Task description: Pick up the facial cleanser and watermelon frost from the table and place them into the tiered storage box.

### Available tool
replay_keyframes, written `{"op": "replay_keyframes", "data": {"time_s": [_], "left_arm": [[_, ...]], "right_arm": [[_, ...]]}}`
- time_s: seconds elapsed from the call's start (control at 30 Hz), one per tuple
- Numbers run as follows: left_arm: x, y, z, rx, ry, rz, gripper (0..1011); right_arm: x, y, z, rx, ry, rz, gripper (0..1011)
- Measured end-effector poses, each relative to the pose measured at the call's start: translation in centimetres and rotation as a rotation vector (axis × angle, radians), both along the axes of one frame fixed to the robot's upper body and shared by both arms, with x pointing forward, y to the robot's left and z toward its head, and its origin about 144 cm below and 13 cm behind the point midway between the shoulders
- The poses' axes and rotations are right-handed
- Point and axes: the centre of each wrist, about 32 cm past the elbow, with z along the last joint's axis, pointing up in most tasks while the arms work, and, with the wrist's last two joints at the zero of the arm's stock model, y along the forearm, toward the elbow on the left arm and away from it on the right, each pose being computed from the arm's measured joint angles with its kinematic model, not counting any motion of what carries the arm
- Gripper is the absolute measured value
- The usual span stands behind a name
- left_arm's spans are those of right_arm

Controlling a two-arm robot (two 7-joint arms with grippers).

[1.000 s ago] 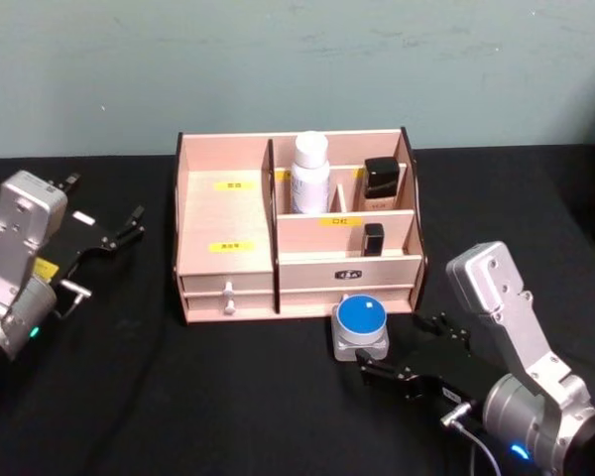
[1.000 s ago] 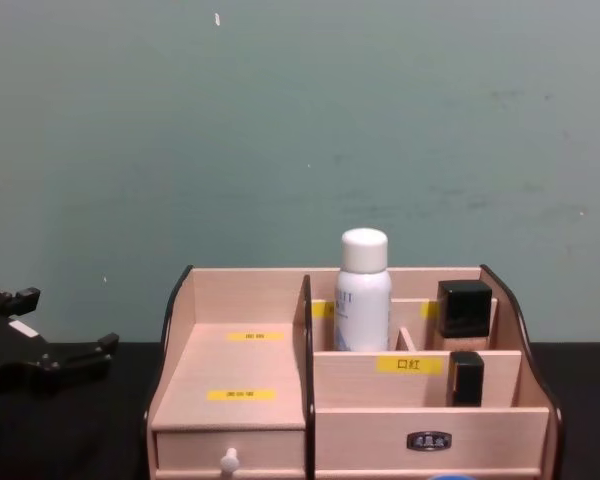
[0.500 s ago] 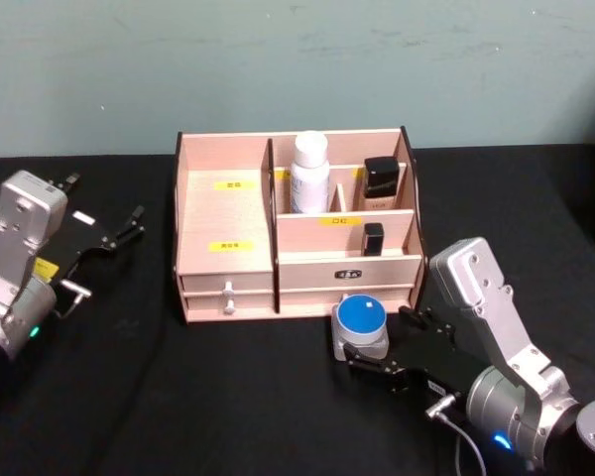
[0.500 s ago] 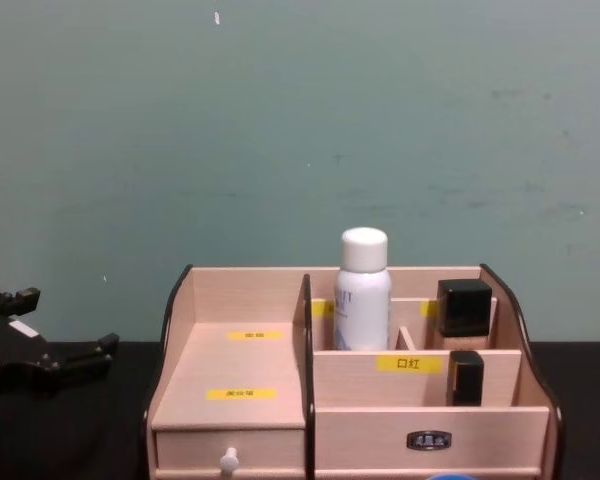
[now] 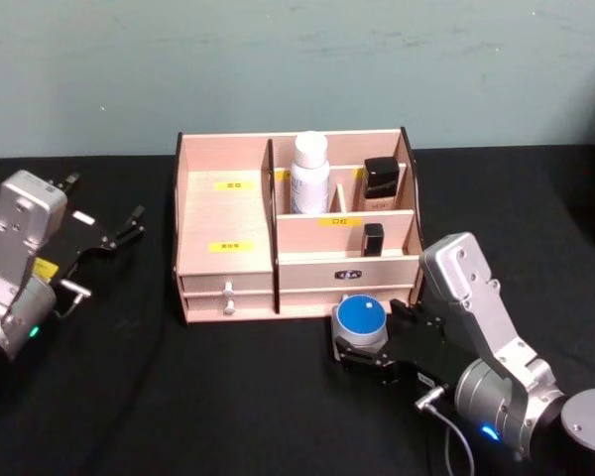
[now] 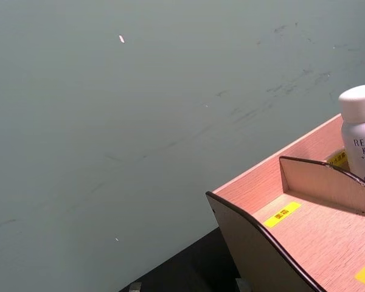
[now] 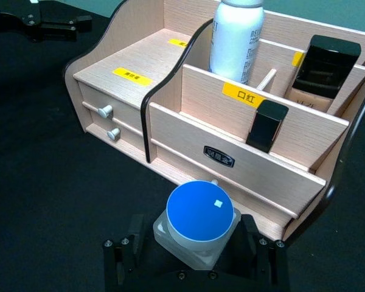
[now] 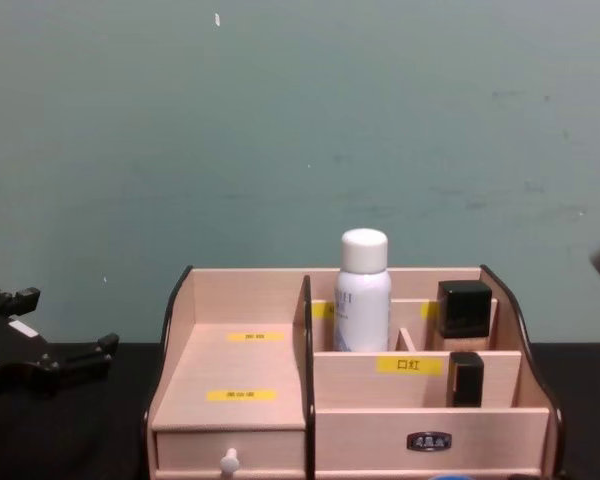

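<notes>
Your right gripper (image 7: pixel 194 263) sits open around the blue-lidded jar (image 7: pixel 199 220), one finger each side, nothing clamped yet. The jar, probably the watermelon frost, is on the table (image 5: pixel 228 397) just in front of the tiered storage box (image 5: pixel 223 213). The white bottle (image 5: pixel 310 174) stands in a back compartment. Watch out: it's a squat jar, so close off-centre and it could twist or skid into the box front. The left gripper (image 5: pixel 107 238) is parked far left; it's open.

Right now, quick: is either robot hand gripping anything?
Left gripper: fingers open, empty, parked at the table's left.
Right gripper: fingers open, either side of the blue-lidded jar, not clamped.
</notes>
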Motion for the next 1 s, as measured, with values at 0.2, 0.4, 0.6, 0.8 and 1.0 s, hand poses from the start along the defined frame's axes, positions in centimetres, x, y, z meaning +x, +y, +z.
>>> {"op": "replay_keyframes", "data": {"time_s": [0.2,0.4,0.6,0.8,1.0], "left_arm": [[0.0,0.0,0.0,0.0,0.0,0.0,1001],[0.0,0.0,0.0,0.0,0.0,0.0,1001],[0.0,0.0,0.0,0.0,0.0,0.0,1001],[0.0,0.0,0.0,0.0,0.0,0.0,1001],[0.0,0.0,0.0,0.0,0.0,0.0,1001]], "right_arm": [[0.29,0.3,-0.26,-0.004,-0.004,-0.001,1002],[0.54,0.58,-0.46,-0.011,-0.003,-0.005,1002],[0.79,0.74,-0.65,-0.015,-0.002,-0.007,1002],[0.94,0.89,-0.76,-0.018,-0.004,-0.007,1002],[1.04,1.03,-0.88,-0.023,-0.004,-0.01,1002]]}}
